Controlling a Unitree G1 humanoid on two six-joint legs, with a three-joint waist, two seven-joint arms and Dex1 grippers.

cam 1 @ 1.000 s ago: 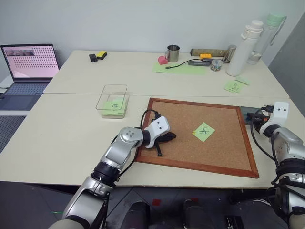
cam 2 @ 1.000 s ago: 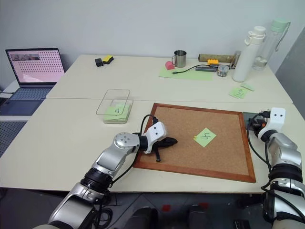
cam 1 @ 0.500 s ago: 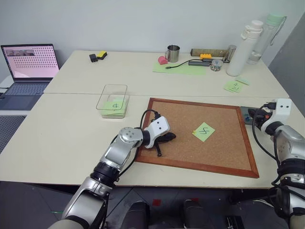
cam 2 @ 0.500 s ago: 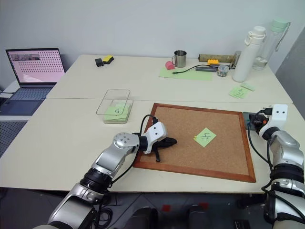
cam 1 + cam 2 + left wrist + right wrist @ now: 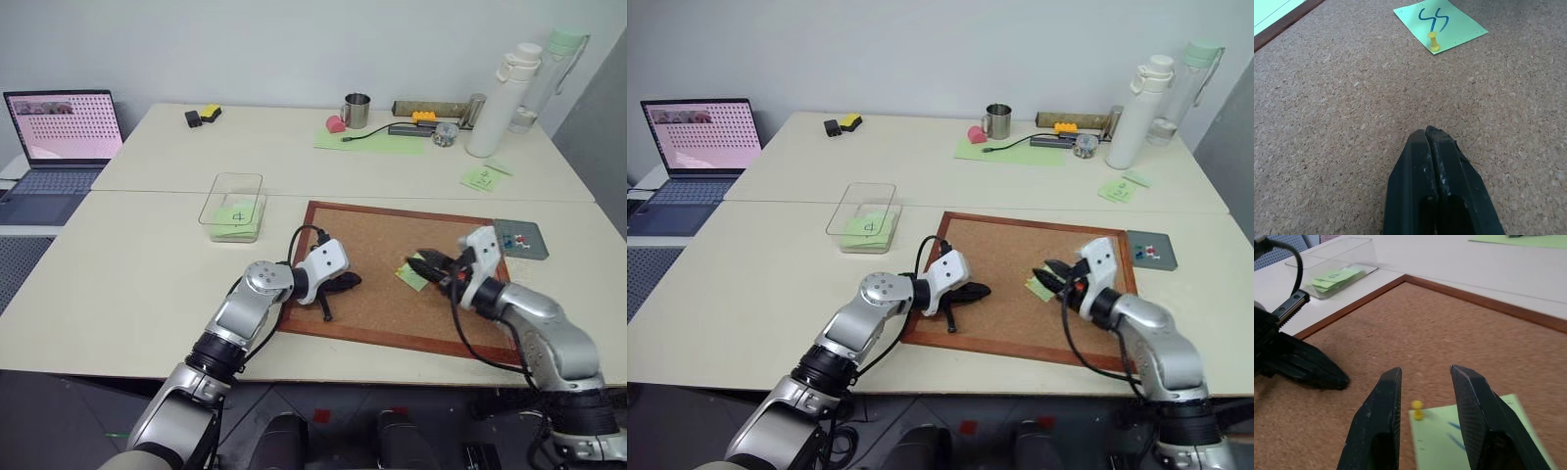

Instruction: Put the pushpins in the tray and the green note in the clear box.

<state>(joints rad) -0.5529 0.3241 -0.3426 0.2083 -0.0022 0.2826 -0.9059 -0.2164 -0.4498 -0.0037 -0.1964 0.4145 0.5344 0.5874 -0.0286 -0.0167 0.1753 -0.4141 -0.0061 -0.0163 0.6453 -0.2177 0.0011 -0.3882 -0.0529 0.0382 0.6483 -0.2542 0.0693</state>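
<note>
Cream counter [image 5: 147,264] panels meet under a wood-framed corkboard [image 5: 377,304], with a laptop [image 5: 61,132] off to the left. Since a second ago the right pincer [image 5: 423,262] has swung in from the counter's right edge, beside the tray [image 5: 521,240], to the middle of the corkboard; its fingers [image 5: 1382,401] stand narrowly parted and empty, above the green note [image 5: 1440,24]. That note lies pinned to the cork by a yellow pushpin [image 5: 1434,41] and bears a dark wavy squiggle, with no readable word. Uncovered by that move, the grey tray shows a red and a blue pushpin [image 5: 517,236] inside. On the board's left part the left pincer [image 5: 345,282] has stayed put, fingers pressed together with nothing between them, tips a little above the cork. Left of the board, the clear box [image 5: 233,205] holds another green note [image 5: 233,217] marked with a "4"-like sign.
</note>
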